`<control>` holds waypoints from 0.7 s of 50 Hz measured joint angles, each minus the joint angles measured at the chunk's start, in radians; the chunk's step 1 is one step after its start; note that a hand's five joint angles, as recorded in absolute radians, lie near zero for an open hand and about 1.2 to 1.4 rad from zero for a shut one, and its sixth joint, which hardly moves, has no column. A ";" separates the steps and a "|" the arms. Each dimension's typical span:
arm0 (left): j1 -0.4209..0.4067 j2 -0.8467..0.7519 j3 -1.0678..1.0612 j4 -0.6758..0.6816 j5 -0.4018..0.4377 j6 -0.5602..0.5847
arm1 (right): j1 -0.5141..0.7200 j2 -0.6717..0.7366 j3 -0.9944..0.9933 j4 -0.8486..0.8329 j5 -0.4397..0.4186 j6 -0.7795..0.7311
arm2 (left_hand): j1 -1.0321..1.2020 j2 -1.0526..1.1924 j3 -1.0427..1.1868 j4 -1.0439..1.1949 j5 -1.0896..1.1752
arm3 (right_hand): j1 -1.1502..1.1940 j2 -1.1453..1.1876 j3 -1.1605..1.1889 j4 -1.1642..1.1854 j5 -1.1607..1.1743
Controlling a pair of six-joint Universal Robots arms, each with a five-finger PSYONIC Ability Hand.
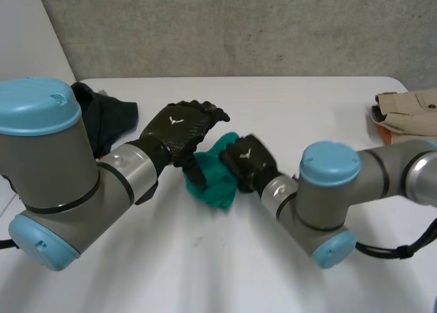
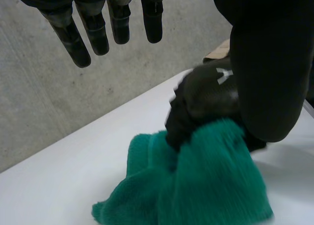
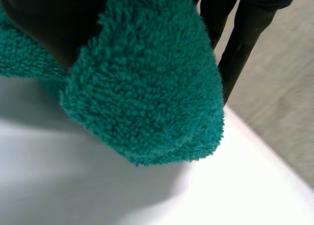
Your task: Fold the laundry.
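Green towel [image 1: 213,184]: bunched in a loose heap on the white table [image 1: 205,265], about mid-table, between the two hands.
Right hand [image 1: 247,164]: at the towel's right side, curled down over its upper edge and gripping it. In its own wrist view a thick fold of the terry cloth hangs pinched between the thumb and the fingers [image 3: 240,43].
Left hand [image 1: 181,127]: above the towel's left edge, its fingers [image 2: 81,43] straight, spread and well clear of the cloth, holding nothing. The thumb points down beside the towel (whether it touches the cloth cannot be told).
Dark garment [image 1: 109,118]: crumpled, well to the left of the towel and farther back on the table.
Beige garment [image 1: 410,111]: folded, well to the right of the towel, at the table's right edge.
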 measured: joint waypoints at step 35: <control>-0.091 0.037 0.050 0.056 0.054 -0.012 | -0.879 0.214 -0.585 -0.358 -0.387 0.404 | 0.000 0.000 0.000 0.000 0.000 | 0.000 0.003 0.006 0.008 0.022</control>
